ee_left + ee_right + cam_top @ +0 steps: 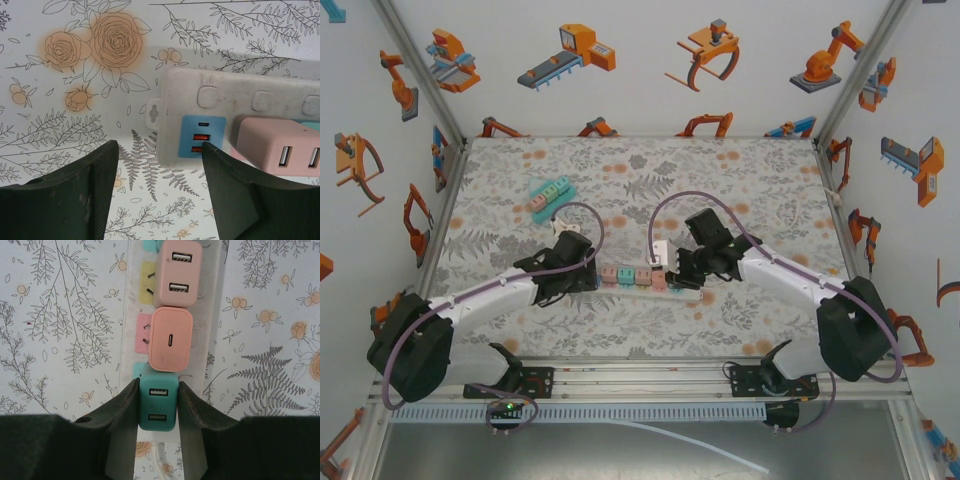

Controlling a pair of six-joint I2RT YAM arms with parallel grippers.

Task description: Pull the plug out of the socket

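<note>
Teal plug (157, 402): smooth, matt plastic. Strip (240, 82): dull white plastic, scuffed and grubby. Desk (75, 130) cover: matt printed sheet.

Upper right of overhead frame: table (760, 170) lay bare, free passage. Upper left: second power strip (551, 196) stood in the way. Centre: left arm (490, 295) and right arm (780, 270) crowded the socket strip (645, 290); teal plug (157, 402) sat hard against pink charger (171, 339).

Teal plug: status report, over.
Right gripper shut on teal plug, plug in socket. Left gripper open at power strip end. Pink plug tight alongside.
</note>
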